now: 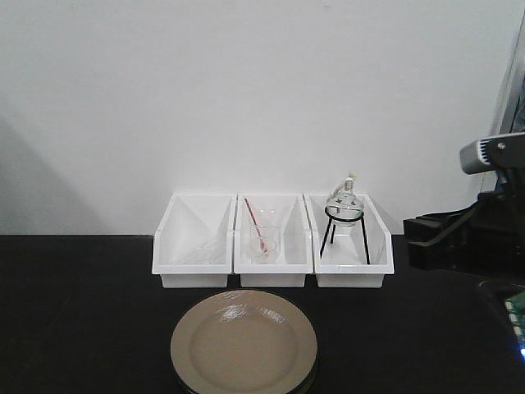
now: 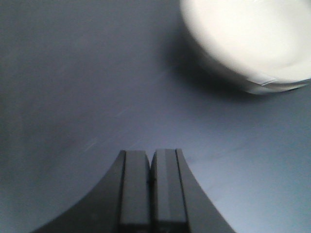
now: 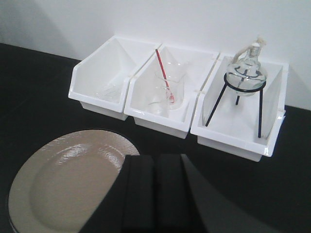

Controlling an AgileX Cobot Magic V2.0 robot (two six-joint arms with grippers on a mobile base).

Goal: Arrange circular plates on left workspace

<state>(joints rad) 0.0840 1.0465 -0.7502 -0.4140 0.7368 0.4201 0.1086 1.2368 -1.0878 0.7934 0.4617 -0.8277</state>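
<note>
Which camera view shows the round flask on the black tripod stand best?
The right wrist view: the flask appears large and sharp, resting in its stand. The front-facing view shows the flask small and distant. The left wrist view does not show it.

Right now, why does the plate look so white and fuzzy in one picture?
In the left wrist view the plate is overexposed and blurred, casting a dark shadow on the bench; the shut left claw stays sharper. In the front view the plate looks tan, with small glare streaks.
</note>
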